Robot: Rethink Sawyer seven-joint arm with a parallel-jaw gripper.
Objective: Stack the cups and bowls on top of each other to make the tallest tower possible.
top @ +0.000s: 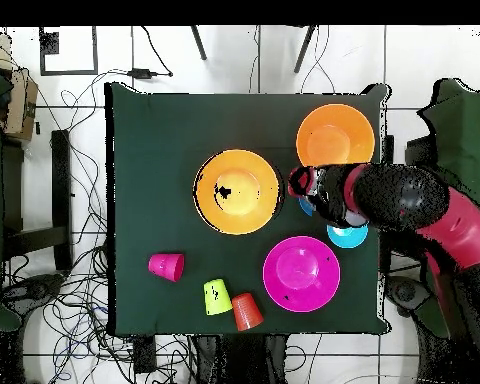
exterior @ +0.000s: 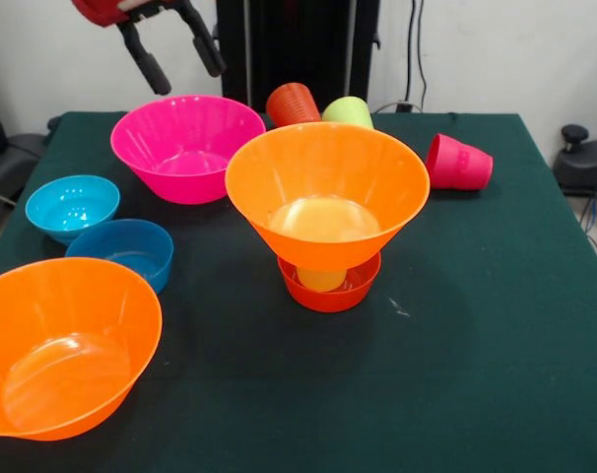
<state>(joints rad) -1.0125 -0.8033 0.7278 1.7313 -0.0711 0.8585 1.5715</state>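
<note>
Tower so far: small red-orange translucent plastic bowl (exterior: 329, 285) on the dark green table (exterior: 496, 325), ribbed pale yellow plastic cup (exterior: 321, 278) standing in it, large orange translucent plastic bowl (exterior: 326, 192) perched on top of the cup. 3 pcs up, looks level-ish from the front cam.

Gripper (exterior: 176, 55) is up at the top edge of the front cam, above the gap between the tower and the other large orange bowl, fingers spread apart, nothing between them. So we're between picks imo.

Loose stock:
- 2nd large orange bowl (exterior: 64, 345), near-left corner in front cam
- light blue small bowl (exterior: 72, 206) and darker blue small bowl (exterior: 126, 249), touching or nearly
- orange ribbed cup (exterior: 292, 102) and lime green cup (exterior: 348, 110) side by side behind the tower, both seem tipped over
- red-pink cup (exterior: 458, 163) on its side, well apart to the right

Next move, my guess: grab a cup or small bowl for the top. Needs centred placement inside the top bowl w/ gentle release; the single cup is a narrow support, off-centre load prob tips it. Cups on their sides need a side grasp + reorient first.
</note>
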